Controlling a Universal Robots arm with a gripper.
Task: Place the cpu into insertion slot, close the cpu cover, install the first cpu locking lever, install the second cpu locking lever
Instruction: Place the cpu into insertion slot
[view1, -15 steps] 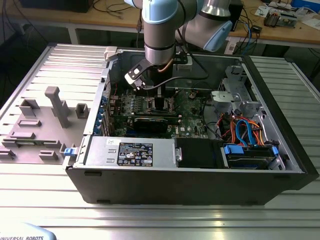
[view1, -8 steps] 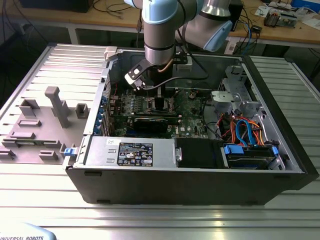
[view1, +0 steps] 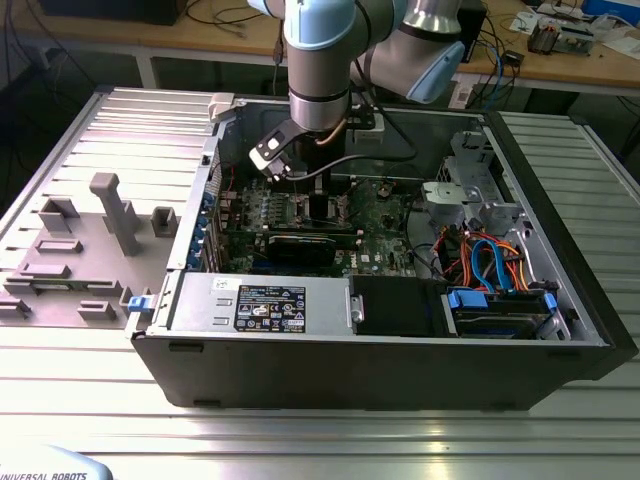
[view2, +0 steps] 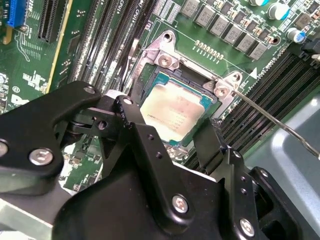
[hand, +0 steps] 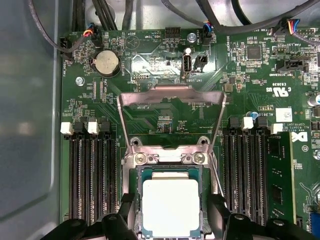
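cpu (hand: 170, 207): flat, face-up, square to your socket (hand: 170, 173).
cpu cover (hand: 170, 91): swung back, off the socket.
gripper (view2: 165, 120): your fingers (view2: 137, 130) spread astride the cpu, gripping nothing.

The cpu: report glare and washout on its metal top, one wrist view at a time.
In the first wrist view the cpu is blown out to near white, with no surface detail on its top; in the second wrist view the cpu takes a softer, creamy sheen, brightest toward the middle, and faint markings show on it.
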